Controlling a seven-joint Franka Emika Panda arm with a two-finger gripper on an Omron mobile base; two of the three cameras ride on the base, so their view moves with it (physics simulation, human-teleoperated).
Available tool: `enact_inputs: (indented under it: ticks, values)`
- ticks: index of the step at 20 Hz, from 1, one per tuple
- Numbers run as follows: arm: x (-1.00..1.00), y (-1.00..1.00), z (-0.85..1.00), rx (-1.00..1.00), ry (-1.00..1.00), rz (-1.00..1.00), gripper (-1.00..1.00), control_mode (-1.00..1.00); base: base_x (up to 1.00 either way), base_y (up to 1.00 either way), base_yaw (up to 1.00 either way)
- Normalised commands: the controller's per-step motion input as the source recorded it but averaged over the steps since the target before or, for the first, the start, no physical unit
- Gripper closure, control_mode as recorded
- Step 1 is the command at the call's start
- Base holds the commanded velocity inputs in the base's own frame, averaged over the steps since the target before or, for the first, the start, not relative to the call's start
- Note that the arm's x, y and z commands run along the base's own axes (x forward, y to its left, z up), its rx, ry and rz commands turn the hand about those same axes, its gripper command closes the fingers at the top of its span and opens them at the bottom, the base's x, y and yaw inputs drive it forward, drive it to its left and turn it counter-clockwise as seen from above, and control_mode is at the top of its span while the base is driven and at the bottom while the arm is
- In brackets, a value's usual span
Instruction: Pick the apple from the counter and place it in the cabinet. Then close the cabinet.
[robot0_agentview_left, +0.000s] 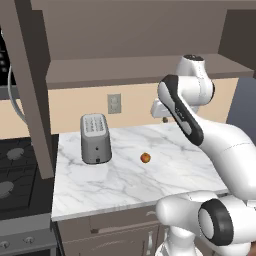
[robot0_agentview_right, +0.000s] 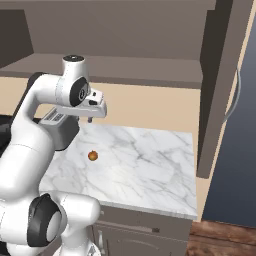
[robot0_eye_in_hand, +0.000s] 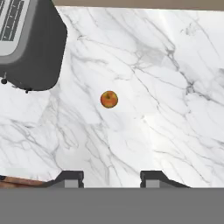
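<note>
apple (robot0_eye_in_hand: 109, 99) on counter (robot0_eye_in_hand: 166, 109), well below hand (robot0_eye_in_hand: 111, 178) | hand open, grasping nothing

Arm was glossy white, rounded tubular links, fat cylindrical joints with dark grey/black end caps and bands. One long black inset strip ran along a link. Top joint cap was dark with a thin white ring. The hand was a white boxy block with small dark details. The gripper (robot0_eye_in_hand: 112, 179) had two short dark fingers with lighter grey pad faces.
</note>
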Motion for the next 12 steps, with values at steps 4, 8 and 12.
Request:
enact_inputs:
  ticks: [4,8,12]
  values:
    - [-0.22,-0.01,-0.14,0.0,0.01,0.0,-1.0,-1.0,0.0,0.0,0.0]
    - [-0.04,0.11,-0.6,-0.01,0.23,-0.02,-1.0,-1.0,0.0,0.0,0.0]
    - [0.18,0.25,-0.94,0.0,0.25,-0.07,-1.0,-1.0,0.0,0.0,0.0]
